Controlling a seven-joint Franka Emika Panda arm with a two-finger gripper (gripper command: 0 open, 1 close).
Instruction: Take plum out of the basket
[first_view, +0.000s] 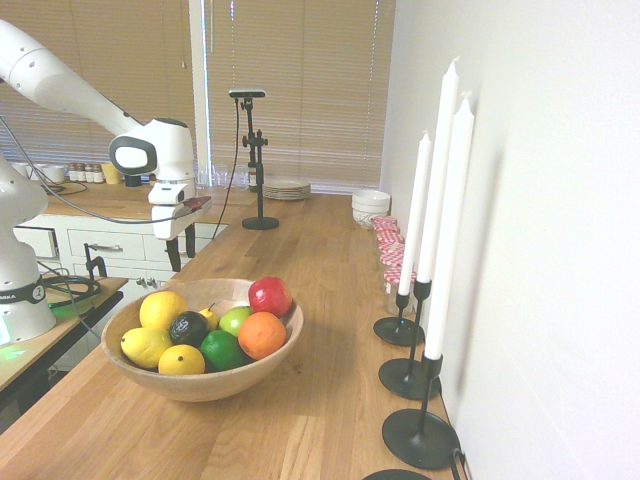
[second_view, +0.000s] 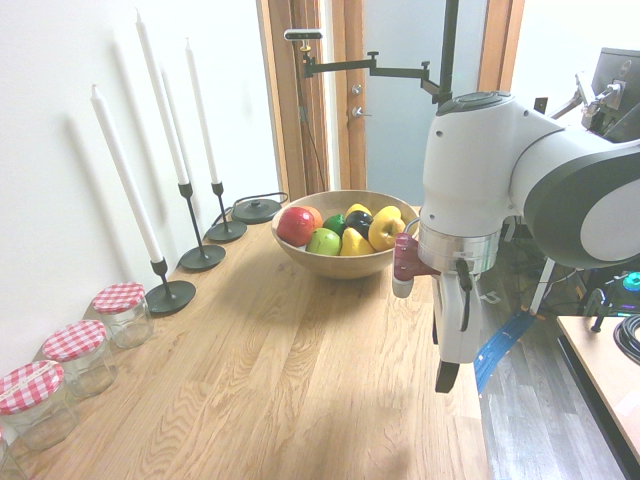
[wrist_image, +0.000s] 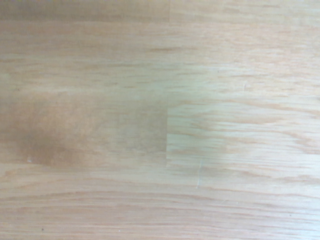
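Claw (first_view: 182, 252) of my arm hangs with its two fingers spread apart, and nothing is between them. It points downward near the long edge of the wooden countertop (first_view: 330, 400), at the side opposite to the white wall. My wrist view shows only the wood grain of this countertop, a little blurred.

The plum (first_view: 188, 328), very dark and glossy, lies inside the wide wooden bowl (first_view: 200, 387), well apart from my claw. Around the plum I see several yellow fruits (first_view: 163, 310), and beside it also the dark green lime (first_view: 222, 351). A lighter green fruit (first_view: 235, 320), an orange (first_view: 262, 335) and a red apple (first_view: 270, 296) are in the same bowl, with the apple close to the rim.

Farther out, along the wall, white taper candles (first_view: 446, 230) stand upright in black candle holders (first_view: 420, 438). Next in the row come glass jars (second_view: 126, 326) with red and white checked lids (second_view: 119, 297). Near these jars is a stack of white bowls (first_view: 371, 205), and a stack of plates (first_view: 287, 190) is close to the window blinds (first_view: 300, 100). On the other counter, behind the arm, I see some small bottles (first_view: 88, 174) and a yellow cup (first_view: 111, 174).
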